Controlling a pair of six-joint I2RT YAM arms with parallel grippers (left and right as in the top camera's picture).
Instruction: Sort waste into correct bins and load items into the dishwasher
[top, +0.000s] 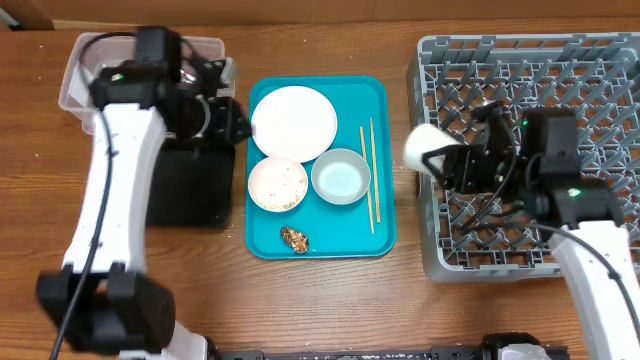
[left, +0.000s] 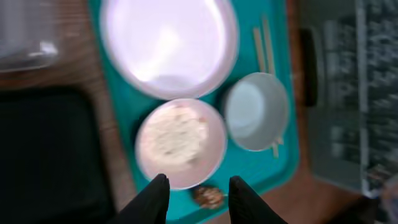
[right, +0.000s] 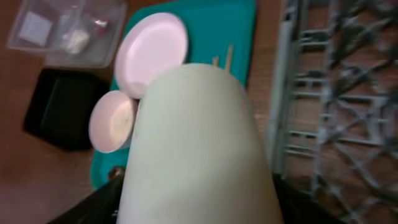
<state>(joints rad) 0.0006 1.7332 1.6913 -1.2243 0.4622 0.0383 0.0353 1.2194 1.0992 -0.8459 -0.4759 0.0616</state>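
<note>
While the right gripper is clamped on the cup at the left edge of the rack, the left gripper hangs empty with fingers apart by the left side of the teal tray, on which the plate, rice bowl, bluish bowl, chopsticks and scrap lie

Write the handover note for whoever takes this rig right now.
Left claw: open, empty, beside the left edge of the teal tray.
Right claw: shut on white cup, at the left edge of the dish rack.
On tray: plate, rice bowl, bluish bowl, chopsticks, food scrap.
Done: some waste seemingly in clear tub.
Left: rack the cup, then clear the tray.
</note>
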